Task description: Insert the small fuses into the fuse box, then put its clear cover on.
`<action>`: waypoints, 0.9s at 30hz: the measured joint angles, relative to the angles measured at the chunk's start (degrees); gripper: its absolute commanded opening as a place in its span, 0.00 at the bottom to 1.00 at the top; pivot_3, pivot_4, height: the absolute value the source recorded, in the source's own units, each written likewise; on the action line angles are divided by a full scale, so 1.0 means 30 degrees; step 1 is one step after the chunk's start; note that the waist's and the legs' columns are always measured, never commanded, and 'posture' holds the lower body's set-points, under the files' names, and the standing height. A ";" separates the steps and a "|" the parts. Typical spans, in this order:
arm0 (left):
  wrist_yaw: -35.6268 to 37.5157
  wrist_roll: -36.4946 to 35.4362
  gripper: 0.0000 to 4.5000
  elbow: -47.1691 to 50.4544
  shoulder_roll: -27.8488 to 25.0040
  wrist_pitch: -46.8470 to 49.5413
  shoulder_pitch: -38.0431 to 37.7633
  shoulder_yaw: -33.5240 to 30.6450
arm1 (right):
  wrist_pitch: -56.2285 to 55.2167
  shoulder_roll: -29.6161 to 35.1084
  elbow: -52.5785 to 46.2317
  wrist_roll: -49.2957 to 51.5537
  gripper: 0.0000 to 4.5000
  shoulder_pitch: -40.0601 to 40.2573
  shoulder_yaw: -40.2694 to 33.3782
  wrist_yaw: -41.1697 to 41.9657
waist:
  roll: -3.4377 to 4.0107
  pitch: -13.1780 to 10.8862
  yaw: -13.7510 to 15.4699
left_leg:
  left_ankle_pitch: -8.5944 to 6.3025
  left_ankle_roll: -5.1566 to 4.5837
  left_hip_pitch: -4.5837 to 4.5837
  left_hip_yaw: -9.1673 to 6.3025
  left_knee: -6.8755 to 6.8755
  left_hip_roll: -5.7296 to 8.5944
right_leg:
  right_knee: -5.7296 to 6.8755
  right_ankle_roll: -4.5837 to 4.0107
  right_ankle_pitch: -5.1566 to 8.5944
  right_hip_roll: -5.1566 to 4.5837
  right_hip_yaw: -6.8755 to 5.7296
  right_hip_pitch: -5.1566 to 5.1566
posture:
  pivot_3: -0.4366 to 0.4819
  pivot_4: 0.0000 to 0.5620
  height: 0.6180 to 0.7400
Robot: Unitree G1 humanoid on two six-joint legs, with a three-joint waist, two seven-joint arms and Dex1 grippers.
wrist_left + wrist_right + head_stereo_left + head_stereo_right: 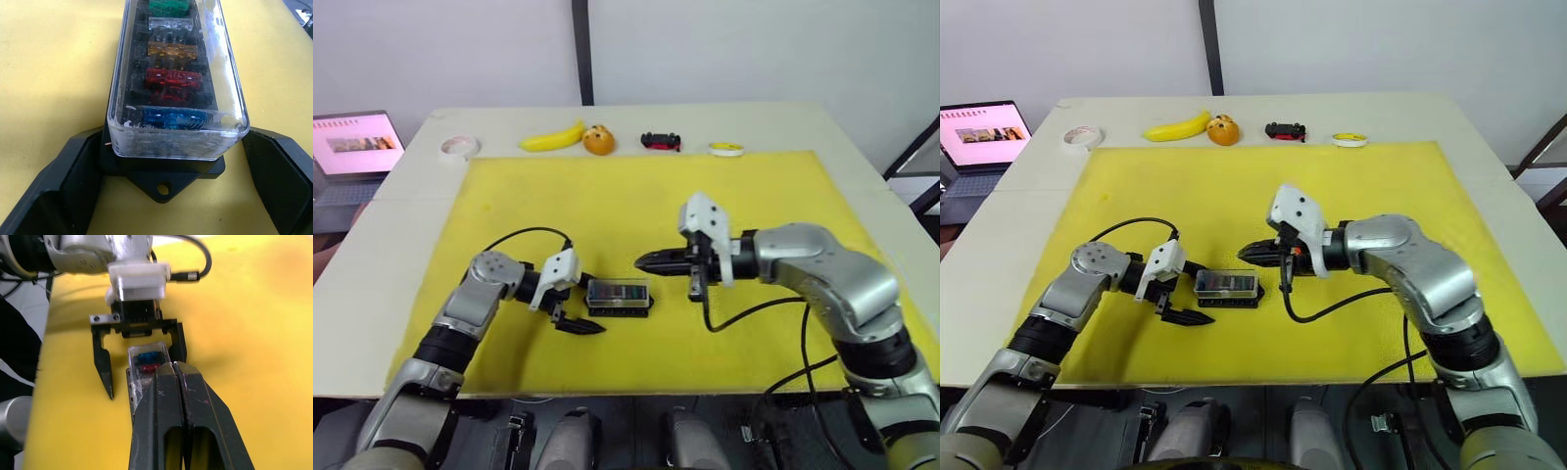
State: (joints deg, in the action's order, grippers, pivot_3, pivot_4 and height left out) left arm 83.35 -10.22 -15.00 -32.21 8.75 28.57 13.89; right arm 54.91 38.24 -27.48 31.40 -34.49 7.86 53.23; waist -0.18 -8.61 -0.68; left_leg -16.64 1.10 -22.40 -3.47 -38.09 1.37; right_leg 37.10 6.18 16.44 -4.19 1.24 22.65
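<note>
fuse box [619, 296] lying on yellow mat [607, 206], lower centre of head view, clear cover [177, 73] sitting on it over small fuses [172, 78] | left gripper [570, 315] spread wide, straddling box's left end, not clamping | right gripper [646, 261] pinched closed, empty, hovering just above-right of box

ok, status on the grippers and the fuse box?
Left gripper open, straddling black plastic fuse box. Right gripper shut above its far end. Clear plastic cover on, coloured fuses seated. Nothing in the way.

Bright, even light with soft shadows; wrist close-ups slightly blurred at the edges.
</note>
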 measured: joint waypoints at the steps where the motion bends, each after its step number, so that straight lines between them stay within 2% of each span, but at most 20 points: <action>1: -0.0025 -0.0120 0.99 0.0080 -0.0100 0.0152 -0.0070 -0.0045 | 0.0058 0.0232 -0.0175 0.0152 0.00 0.0000 -0.0090 0.0006 | 0.0003 -0.0002 -0.0024 | 0.0000 0.0000 -0.0001 0.0001 0.0003 -0.0005 | 0.0001 0.0000 0.0000 0.0001 0.0001 0.0007 | 0.48 0.27 1.00; 4: -0.0131 -0.0555 0.99 0.0750 -0.0629 0.0818 -0.0396 -0.0350 | -0.0011 0.1595 -0.0750 0.0286 0.00 0.0036 -0.0215 0.0234 | 0.0004 -0.0039 -0.0096 | 0.0000 0.0000 -0.0010 0.0007 0.0010 -0.0029 | 0.0002 0.0000 0.0000 0.0010 0.0006 0.0026 | 0.48 0.27 1.00; 8: -0.0151 -0.1421 0.99 0.2487 -0.3055 0.2341 -0.1315 -0.1449 | -0.1048 0.4471 -0.1099 0.0062 0.00 0.0858 -0.0959 0.1317 | -0.0001 -0.0110 -0.0147 | -0.0001 -0.0001 -0.0020 0.0013 0.0040 -0.0061 | 0.0002 -0.0006 0.0003 0.0020 0.0015 0.0062 | 0.48 0.27 1.00; 9: -0.0033 -0.1693 1.00 0.2939 -0.3981 0.2764 -0.1634 -0.1947 | -0.1438 0.5329 -0.1100 0.0008 0.12 0.1229 -0.1296 0.1760 | -0.0003 -0.0197 -0.0142 | 0.0000 -0.0001 -0.0023 0.0013 0.0041 -0.0067 | 0.0004 -0.0007 0.0004 0.0021 0.0014 0.0067 | 0.48 0.27 1.00; 10: 0.0045 -0.1865 1.00 0.3113 -0.4816 0.3073 -0.1918 -0.2519 | -0.1800 0.6062 -0.1077 -0.0110 0.18 0.1544 -0.1613 0.2133 | 0.0015 -0.0249 -0.0127 | 0.0000 -0.0001 -0.0026 0.0016 0.0042 -0.0068 | 0.0004 -0.0007 0.0003 0.0019 0.0014 0.0073 | 0.48 0.27 1.00; 11: 0.0141 -0.2158 1.00 0.3265 -0.5582 0.3476 -0.2125 -0.3038 | -0.2218 0.6672 -0.1020 -0.0229 0.28 0.1848 -0.1972 0.2533 | 0.0026 -0.0285 -0.0098 | 0.0000 0.0000 -0.0026 0.0021 0.0042 -0.0067 | 0.0006 -0.0007 0.0003 0.0014 0.0015 0.0073 | 0.48 0.27 1.00; 17: 0.0951 -0.4416 1.00 0.4954 -0.9548 0.6250 -0.2926 -0.6357 | -0.4727 1.0290 0.0289 -0.0306 0.94 0.4571 -0.5194 0.5753 | 0.0001 -0.0515 0.0044 | 0.0000 0.0001 -0.0045 0.0047 0.0033 -0.0026 | -0.0006 -0.0006 0.0002 -0.0077 -0.0006 0.0059 | 0.48 0.27 1.00; 18: 0.0966 -0.4791 1.00 0.5199 -1.0098 0.6736 -0.3109 -0.7021 | -0.5010 1.0740 0.0678 -0.0395 0.99 0.5069 -0.5838 0.6271 | -0.0004 -0.0539 0.0009 | -0.0001 0.0001 -0.0045 0.0062 0.0033 -0.0021 | -0.0014 -0.0005 0.0001 -0.0087 -0.0002 0.0056 | 0.48 0.27 1.00; 22: 0.0953 -0.5874 1.00 0.6509 -1.1684 0.8151 -0.4602 -0.9225 | -0.6143 1.2221 0.1976 -0.0828 0.99 0.6651 -0.8057 0.7782 | 0.0073 -0.0604 -0.0070 | -0.0001 0.0002 -0.0041 0.0097 0.0036 -0.0017 | -0.0012 -0.0003 0.0001 -0.0105 0.0012 0.0071 | 0.48 0.27 1.00; 27: 0.0624 -0.6393 1.00 0.7353 -1.2068 0.8764 -0.5710 -1.0372 | -0.6804 1.2787 0.2697 -0.1182 0.99 0.8202 -1.0075 0.9167 | 0.0087 -0.0624 -0.0027 | 0.0000 0.0003 -0.0037 0.0089 0.0040 -0.0046 | 0.0003 -0.0006 0.0002 -0.0077 0.0004 0.0076 | 0.48 0.27 1.00</action>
State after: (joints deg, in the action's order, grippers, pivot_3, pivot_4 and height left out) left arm 85.22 -29.40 7.06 -68.41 35.05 11.44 -17.23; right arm 34.50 76.61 -19.39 27.85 -9.88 -22.36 80.73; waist 0.08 -10.49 -0.76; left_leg -16.64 1.11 -22.51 -3.21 -37.97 1.23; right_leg 37.10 6.16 16.44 -4.42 1.25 22.88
